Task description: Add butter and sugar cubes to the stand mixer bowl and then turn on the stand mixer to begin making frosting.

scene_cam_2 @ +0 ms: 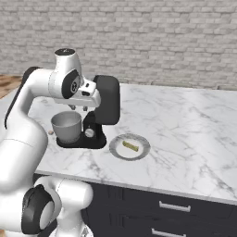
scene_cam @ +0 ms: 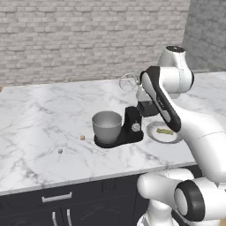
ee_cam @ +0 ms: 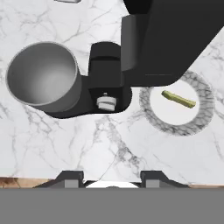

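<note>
1. Butter (ee_cam: pixel 178 99) lies on the plate (ee_cam: pixel 201 118) right of the stand mixer (ee_cam: pixel 109 89); bowl (ee_cam: pixel 41 74) empty.
2. Sugar cubes (scene_cam: pixel 82 137) sit on the table (scene_cam: pixel 35 114), left of the bowl.
3. My hand (ee_cam: pixel 113 179) hovers empty, fingers apart; everything remains undone.

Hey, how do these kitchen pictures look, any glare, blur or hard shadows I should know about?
Left base view: flat, even light, no glare on the marble counter, slightly soft overall. Right base view: the plate casts only a faint shadow. Hand view: the stand mixer bowl is sharp with smooth shading inside; the stand mixer head is a featureless dark mass.
</note>
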Tool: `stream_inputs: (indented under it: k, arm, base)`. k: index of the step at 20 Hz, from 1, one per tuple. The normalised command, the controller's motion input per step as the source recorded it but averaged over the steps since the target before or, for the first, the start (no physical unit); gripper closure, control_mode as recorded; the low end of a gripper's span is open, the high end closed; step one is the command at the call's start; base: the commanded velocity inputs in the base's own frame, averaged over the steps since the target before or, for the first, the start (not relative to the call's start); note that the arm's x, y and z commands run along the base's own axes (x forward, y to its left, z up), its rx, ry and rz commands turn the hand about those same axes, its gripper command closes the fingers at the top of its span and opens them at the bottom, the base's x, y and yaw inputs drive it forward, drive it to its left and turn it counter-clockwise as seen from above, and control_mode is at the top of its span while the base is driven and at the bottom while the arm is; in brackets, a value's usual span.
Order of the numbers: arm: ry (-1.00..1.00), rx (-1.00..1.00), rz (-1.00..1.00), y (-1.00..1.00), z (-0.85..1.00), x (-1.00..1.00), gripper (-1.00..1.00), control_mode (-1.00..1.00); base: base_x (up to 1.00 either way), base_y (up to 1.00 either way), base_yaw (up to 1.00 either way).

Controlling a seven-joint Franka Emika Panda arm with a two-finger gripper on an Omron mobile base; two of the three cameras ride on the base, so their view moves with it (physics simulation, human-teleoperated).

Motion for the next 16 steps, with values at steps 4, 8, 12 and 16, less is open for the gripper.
stream_inputs:
  k: [4, 8, 12, 16]
  arm:
    - [0.0, -0.02, 0.02, 0.04, -0.03, -0.2, -1.0, -1.0]
    - [-0.05, -0.07, 0.06, 0.14, -0.03, -0.49, -1.0, -1.0]
    - [-0.05, -0.11, 0.06, 0.31, -0.01, -0.54, -1.0, -1.0]
    - [-0.06, -0.12, 0.08, 0.47, 0.0, -0.6, -1.0, -1.0]
  base:
    - [0.0, 0.0, 0.0]
    - [0.0, 0.0, 0.0]
    - [0.0, 0.0, 0.0]
    - [0.0, 0.0, 0.0]
